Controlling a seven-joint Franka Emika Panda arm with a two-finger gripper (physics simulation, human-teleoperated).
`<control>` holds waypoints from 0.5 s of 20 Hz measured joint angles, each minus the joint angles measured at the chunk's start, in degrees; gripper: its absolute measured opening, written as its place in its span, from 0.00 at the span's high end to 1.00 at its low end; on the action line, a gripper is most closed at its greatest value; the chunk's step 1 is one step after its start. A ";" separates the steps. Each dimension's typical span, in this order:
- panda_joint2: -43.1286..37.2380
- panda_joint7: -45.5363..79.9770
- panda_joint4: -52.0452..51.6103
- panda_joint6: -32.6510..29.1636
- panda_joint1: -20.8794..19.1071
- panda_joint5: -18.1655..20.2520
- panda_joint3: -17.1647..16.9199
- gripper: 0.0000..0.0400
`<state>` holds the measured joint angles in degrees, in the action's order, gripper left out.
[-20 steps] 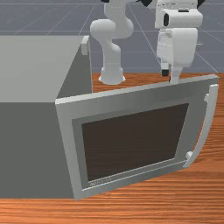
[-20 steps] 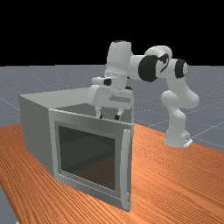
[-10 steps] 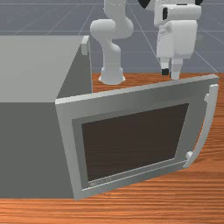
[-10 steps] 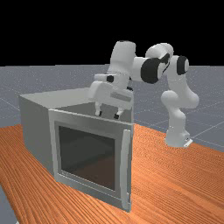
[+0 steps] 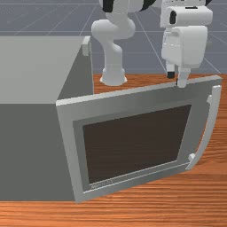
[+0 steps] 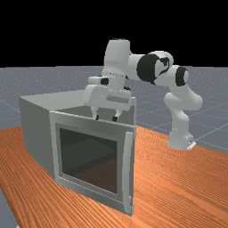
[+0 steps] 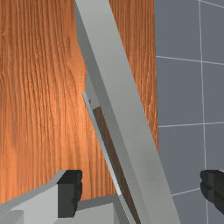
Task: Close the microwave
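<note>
- Standing at the front view's left: microwave body (image 5: 26,150), grey; mouth uncovered.
- Door (image 5: 133,104), one, flat grey frame with dark pane; joined at the body's near corner, swung well out. Closing not yet achieved.
- Gripper (image 5: 176,80), one, at the door's top edge, toward the free end. Fingers (image 7: 70,192) set wide, gripping nothing; the edge runs between them in the wrist view. Contact: cannot tell. Step in hand, as judged: placing for the push.
- Handle (image 5: 212,119), curved, at the free end. Next move, as judged: bear on this outer face and sweep the door round toward the body's mouth, without slipping over the top.
</note>
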<state>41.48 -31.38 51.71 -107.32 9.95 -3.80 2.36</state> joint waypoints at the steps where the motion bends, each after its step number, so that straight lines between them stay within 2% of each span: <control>1: -0.95 0.07 3.12 -2.01 -0.10 0.01 0.02 0.00; 2: 0.30 0.04 1.93 -1.39 -0.10 0.10 0.06 0.00; 4: -2.39 0.26 9.64 -7.08 -0.26 -0.06 0.00 0.00; 5: -0.91 0.17 7.50 -5.38 -0.27 0.09 0.07 0.00; 6: -4.65 0.65 15.51 -12.81 -0.25 -0.51 -0.19 0.00; 10: -3.06 0.28 12.93 -12.57 -0.59 0.24 0.20 0.00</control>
<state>38.42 -31.09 64.64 -119.89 9.37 -3.56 2.56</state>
